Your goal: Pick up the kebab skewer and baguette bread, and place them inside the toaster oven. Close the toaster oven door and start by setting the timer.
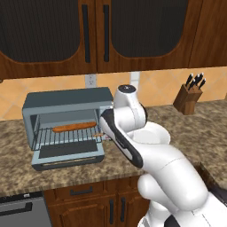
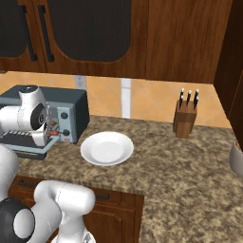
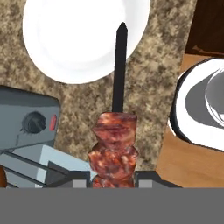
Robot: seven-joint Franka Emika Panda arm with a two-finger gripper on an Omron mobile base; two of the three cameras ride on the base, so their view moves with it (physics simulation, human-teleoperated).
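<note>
Kebab skewer held at the toaster oven, door down.

Left to right: toaster oven (image 1: 66,103) with its door (image 1: 68,154) folded open; baguette bread (image 1: 74,127) lying on the wire rack inside; gripper (image 3: 113,181) clenched on the kebab skewer (image 3: 114,148) just beside the oven's panel of 2 knobs; white plate (image 2: 107,148) on the counter (image 2: 180,166); knife block (image 2: 184,122) well apart.
</note>
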